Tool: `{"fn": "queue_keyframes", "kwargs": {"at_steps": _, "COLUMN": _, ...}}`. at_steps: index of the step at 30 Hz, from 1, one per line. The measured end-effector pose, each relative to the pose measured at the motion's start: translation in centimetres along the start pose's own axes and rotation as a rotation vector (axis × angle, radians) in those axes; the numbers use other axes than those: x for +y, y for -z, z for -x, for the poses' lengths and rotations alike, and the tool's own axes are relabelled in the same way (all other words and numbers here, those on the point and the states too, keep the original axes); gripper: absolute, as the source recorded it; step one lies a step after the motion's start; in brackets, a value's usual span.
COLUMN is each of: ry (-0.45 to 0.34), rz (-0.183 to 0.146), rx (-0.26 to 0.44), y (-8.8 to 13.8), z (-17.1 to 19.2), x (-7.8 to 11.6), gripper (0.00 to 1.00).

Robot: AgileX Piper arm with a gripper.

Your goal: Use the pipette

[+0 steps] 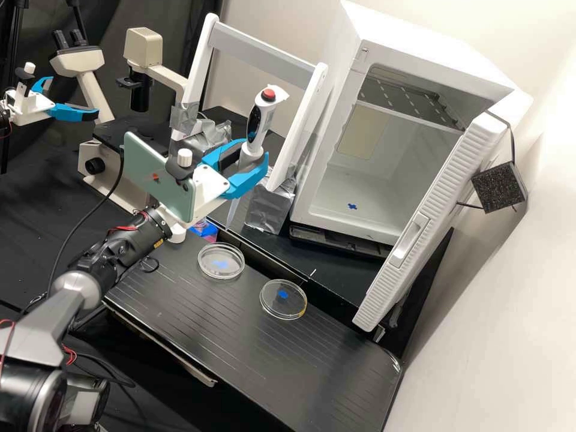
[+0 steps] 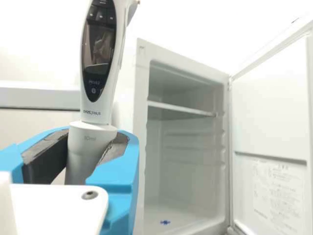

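Pipette [image 1: 258, 123] in the grip, its use seemingly left to do.
From here, the gripper [image 1: 254, 151] is closed round it above the bench [image 1: 240, 348], near a clear dish [image 1: 222, 278] (no liquid that I can make out); lowering and dispensing probably remain.

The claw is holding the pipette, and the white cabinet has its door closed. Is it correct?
Not quite: the high view shows the door of the white cabinet standing open. The claw is indeed holding the pipette.
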Motion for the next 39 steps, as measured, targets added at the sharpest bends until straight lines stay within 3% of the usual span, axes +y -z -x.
{"fn": "queue_keyframes", "kwargs": {"at_steps": 7, "ry": 0.041, "rz": 0.025, "rx": 0.011, "y": -0.4, "z": 0.5, "x": -0.5, "gripper": 0.00}}
{"fn": "queue_keyframes", "kwargs": {"at_steps": 22, "ry": 0.055, "rz": 0.005, "rx": 0.049, "y": 0.4, "z": 0.6, "x": -0.6, "gripper": 0.00}}
{"fn": "queue_keyframes", "kwargs": {"at_steps": 25, "ry": 0.046, "rz": -0.006, "rx": 0.057, "y": 1.4, "z": -0.6, "x": -0.6, "gripper": 0.00}}
{"fn": "queue_keyframes", "kwargs": {"at_steps": 30, "ry": 0.061, "rz": 0.019, "rx": 0.116, "y": 3.8, "z": -3.7, "x": -0.8, "gripper": 0.00}}
{"fn": "queue_keyframes", "kwargs": {"at_steps": 34, "ry": 0.147, "rz": 0.055, "rx": 0.161, "y": 5.8, "z": -6.6, "x": -2.0, "gripper": 0.00}}
{"fn": "queue_keyframes", "kwargs": {"at_steps": 39, "ry": 0.267, "rz": 0.066, "rx": 0.170, "y": 7.6, "z": -9.5, "x": -3.5, "gripper": 0.00}}
